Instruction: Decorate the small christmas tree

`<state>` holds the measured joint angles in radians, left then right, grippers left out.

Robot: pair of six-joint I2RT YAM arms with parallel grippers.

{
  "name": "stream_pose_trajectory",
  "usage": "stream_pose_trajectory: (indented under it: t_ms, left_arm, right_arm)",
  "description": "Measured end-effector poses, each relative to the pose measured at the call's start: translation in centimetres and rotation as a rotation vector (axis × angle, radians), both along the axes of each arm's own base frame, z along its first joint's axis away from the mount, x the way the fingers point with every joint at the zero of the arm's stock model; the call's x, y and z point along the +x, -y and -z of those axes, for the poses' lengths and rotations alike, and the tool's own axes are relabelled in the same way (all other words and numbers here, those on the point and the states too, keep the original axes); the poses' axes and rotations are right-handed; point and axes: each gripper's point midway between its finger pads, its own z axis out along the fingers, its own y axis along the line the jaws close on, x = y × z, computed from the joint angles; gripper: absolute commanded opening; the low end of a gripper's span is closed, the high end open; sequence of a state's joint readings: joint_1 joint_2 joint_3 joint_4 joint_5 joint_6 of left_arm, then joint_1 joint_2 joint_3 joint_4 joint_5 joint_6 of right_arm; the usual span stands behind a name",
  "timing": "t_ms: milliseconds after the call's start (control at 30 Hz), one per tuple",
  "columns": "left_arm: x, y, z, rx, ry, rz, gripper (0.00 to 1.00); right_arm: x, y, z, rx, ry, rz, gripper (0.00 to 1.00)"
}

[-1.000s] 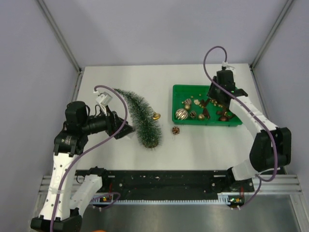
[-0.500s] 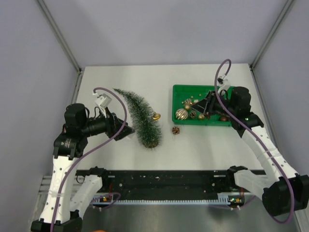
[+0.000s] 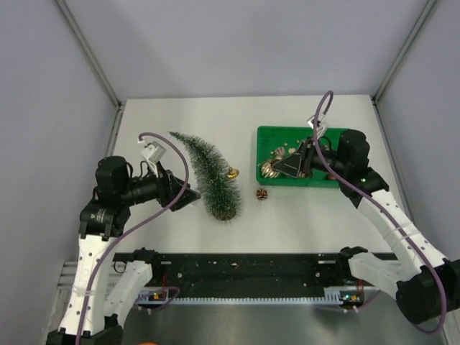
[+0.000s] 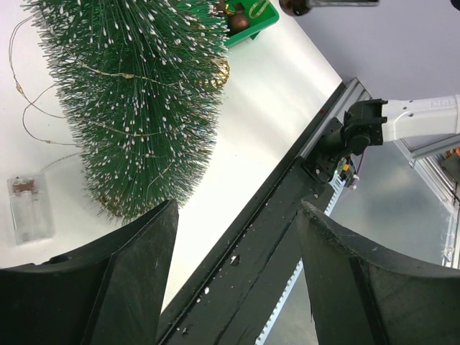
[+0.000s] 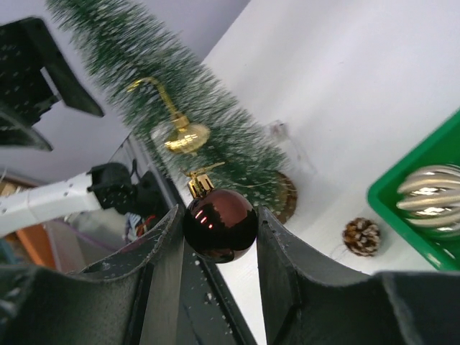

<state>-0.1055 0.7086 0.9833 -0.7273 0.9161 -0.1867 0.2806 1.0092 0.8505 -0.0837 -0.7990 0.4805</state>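
Observation:
The small christmas tree point(image 3: 208, 171) stands tilted on the table left of centre, its brown disc base point(image 3: 224, 213) toward the near side; it also shows in the left wrist view point(image 4: 136, 100) and the right wrist view point(image 5: 172, 93). A gold ornament point(image 3: 232, 172) hangs on its right side. My right gripper point(image 3: 282, 169) is shut on a dark brown ball ornament point(image 5: 220, 224) with a gold cap, held above the left end of the green tray point(image 3: 267, 135). My left gripper point(image 3: 192, 195) is open and empty, just left of the tree's base.
The green tray holds several gold, silver and brown ornaments, among them a ribbed silver ball point(image 5: 430, 200). A pine cone point(image 3: 261, 193) lies on the table between tree and tray. A wire light string with a clear battery box point(image 4: 29, 208) lies by the tree. A black rail point(image 3: 244, 266) runs along the near edge.
My right gripper has risen from the tray with the brown ball and moved left toward the tree. The left arm has barely moved.

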Motion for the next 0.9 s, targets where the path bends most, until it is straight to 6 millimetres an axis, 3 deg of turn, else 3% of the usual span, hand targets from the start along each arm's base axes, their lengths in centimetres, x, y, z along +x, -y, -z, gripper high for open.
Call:
stream_pose_trajectory:
  t_ms: [233, 500, 600, 767, 900]
  left_arm:
    - [0.2, -0.2, 0.6, 0.013, -0.004, -0.020, 0.74]
    - [0.9, -0.8, 2.7, 0.050, -0.038, -0.067, 0.77]
    - [1.5, -0.9, 3.0, 0.056, -0.044, -0.079, 0.76]
    - [2.8, -0.8, 3.0, 0.052, -0.043, -0.091, 0.65]
    - [3.8, -0.6, 2.7, 0.043, -0.026, -0.085, 0.44]
  right_arm:
    - [-3.4, -4.1, -2.5, -0.054, 0.096, -0.162, 0.24]
    - [-3.9, -3.8, -1.7, -0.102, 0.076, -0.150, 0.24]
    - [-3.8, -3.8, -2.3, -0.105, 0.076, -0.148, 0.23]
    - [-2.5, -4.7, -5.1, -0.084, 0.119, -0.154, 0.22]
    - [-2.0, -6.0, -5.7, -0.079, 0.124, -0.186, 0.22]
